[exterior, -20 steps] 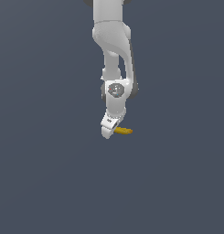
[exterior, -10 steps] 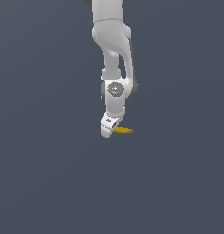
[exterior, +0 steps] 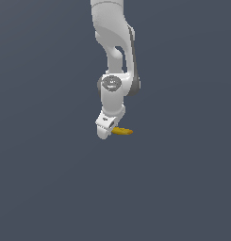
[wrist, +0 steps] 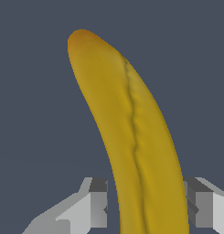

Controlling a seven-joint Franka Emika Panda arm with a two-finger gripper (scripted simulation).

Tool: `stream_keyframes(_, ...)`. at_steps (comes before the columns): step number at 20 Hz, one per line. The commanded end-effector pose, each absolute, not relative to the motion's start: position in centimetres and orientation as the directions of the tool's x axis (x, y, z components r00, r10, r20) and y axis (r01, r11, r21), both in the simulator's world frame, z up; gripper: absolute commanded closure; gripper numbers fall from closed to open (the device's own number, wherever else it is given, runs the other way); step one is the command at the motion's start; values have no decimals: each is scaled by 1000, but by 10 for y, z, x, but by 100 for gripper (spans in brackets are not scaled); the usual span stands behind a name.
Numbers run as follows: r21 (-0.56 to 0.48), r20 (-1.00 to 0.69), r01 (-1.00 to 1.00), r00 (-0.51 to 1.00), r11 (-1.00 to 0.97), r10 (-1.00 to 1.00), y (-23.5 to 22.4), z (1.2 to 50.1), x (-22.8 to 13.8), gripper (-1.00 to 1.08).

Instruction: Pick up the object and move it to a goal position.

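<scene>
- On my exterior view the arm comes down from the top edge, just left of centre, over a flat, plain grey-blue surface.
- The gripper sits at the arm's low end, tilted toward the exterior view's left, and from this side I see only its white body, not the fingertips.
- Just to its right the banana pokes out from behind the gripper, lying close to level, its free end pointing to the exterior view's right.
- Only that short yellow-orange piece shows in this view; the rest is hidden behind the gripper.
- On my wrist view the banana fills most of the picture, curved, with a seam running along its skin and a browner, orange tip at the far end.
- Its near end runs out of the picture between the two fingers.
- The jaws stand at a narrow setting either side of the fruit, one finger each side, close against the skin.
- I see a thin dark strip between the one finger and the banana, so I cannot tell whether the pads are actually pressing on it.
</scene>
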State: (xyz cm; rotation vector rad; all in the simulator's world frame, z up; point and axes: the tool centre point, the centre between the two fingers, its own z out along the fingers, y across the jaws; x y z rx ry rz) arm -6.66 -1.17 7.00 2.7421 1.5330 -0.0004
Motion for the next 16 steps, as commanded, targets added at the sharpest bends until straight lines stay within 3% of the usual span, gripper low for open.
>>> stream_keyframes(1, 2, 1, 852, 524, -524, 852, -23, 90, -62, 108)
stream_keyframes(16, 0, 4, 853, 522, -522, 853, -108, 235, -28, 108)
